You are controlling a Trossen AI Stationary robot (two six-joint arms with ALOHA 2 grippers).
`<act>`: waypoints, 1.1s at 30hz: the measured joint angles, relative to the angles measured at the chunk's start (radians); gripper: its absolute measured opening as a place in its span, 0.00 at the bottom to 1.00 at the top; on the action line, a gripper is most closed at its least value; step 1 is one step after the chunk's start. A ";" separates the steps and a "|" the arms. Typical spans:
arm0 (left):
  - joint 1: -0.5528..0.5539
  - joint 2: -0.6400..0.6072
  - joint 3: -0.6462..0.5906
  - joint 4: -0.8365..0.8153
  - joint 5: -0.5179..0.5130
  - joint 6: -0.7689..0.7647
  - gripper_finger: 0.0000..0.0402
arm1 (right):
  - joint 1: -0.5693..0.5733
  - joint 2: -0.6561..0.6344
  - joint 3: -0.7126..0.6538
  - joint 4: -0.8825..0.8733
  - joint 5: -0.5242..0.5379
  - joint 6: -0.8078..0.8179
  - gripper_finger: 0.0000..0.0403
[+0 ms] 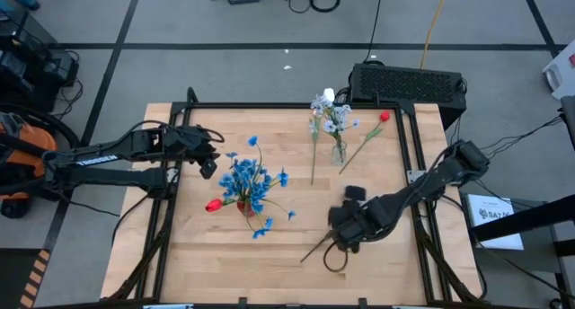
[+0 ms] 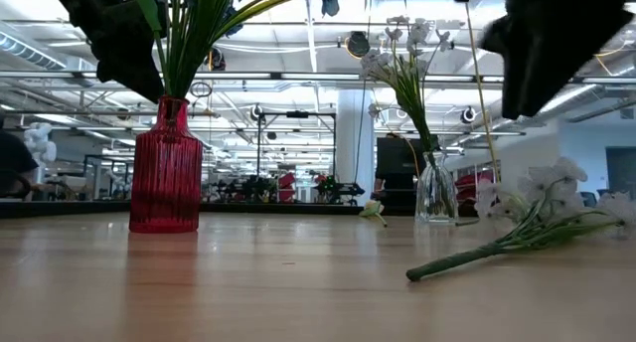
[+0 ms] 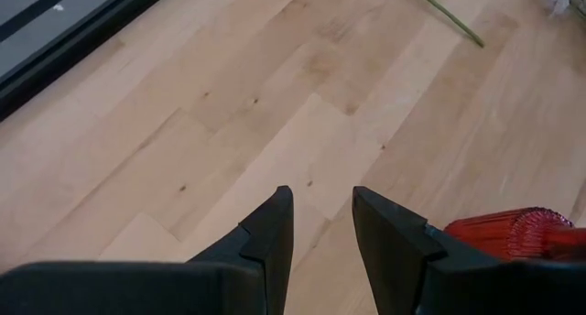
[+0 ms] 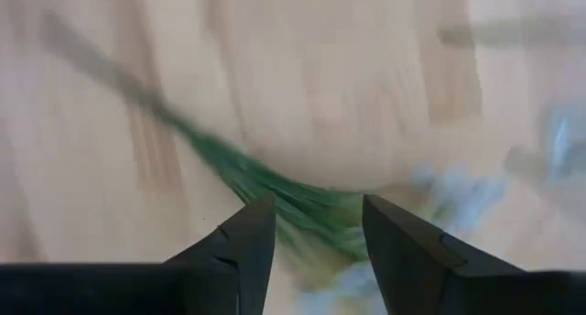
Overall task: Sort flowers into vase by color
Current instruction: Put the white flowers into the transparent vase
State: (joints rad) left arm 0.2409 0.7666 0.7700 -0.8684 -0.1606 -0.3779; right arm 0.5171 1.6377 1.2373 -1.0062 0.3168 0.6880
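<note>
I see my right pincer (image 4: 311, 237) spread apart low right of centre over a pale flower spray (image 2: 542, 218) lying on the bench (image 1: 225, 255). My left pincer (image 3: 322, 228) hangs parted, empty, left of the red vase (image 2: 165, 168).

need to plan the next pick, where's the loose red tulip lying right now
In the high view the red tulip lies flat on the table's far right part, just right of the clear vase, stem slanting toward the vase's base.

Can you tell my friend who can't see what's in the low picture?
A ribbed red glass vase holding green stems stands left on the wooden table; a clear glass vase with pale flowers stands farther right, and a pale flower spray lies nearby.
</note>
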 joint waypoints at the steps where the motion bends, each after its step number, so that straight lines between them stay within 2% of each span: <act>1: 0.000 0.000 0.000 0.000 0.000 0.000 0.30 | 0.000 -0.001 0.000 0.000 0.001 0.139 0.39; 6: 0.000 0.000 0.000 0.064 -0.014 0.009 0.30 | 0.000 0.012 0.000 0.001 -0.008 0.801 0.36; 9: 0.000 0.000 0.000 0.130 -0.014 0.099 0.30 | 0.000 0.026 0.000 0.001 -0.032 1.180 0.35; 12: 0.008 0.000 0.000 0.167 -0.014 0.172 0.30 | 0.012 0.040 0.000 0.028 -0.064 1.448 0.35; 14: 0.017 0.000 0.000 0.175 -0.014 0.191 0.30 | 0.023 0.054 0.000 0.069 -0.062 1.572 0.35; 18: 0.035 0.000 0.000 0.169 -0.012 0.258 0.30 | 0.019 0.092 0.001 0.132 -0.106 1.616 0.36; 24: 0.041 0.000 0.000 0.170 0.001 0.316 0.30 | -0.010 0.191 0.001 0.144 -0.248 1.654 0.36; 33: 0.041 0.000 0.000 0.163 0.023 0.334 0.30 | -0.050 0.275 0.001 0.142 -0.240 1.661 0.36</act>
State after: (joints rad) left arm 0.2821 0.7666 0.7700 -0.7052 -0.1374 -0.0441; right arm 0.4666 1.9125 1.2380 -0.8640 0.0772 2.3486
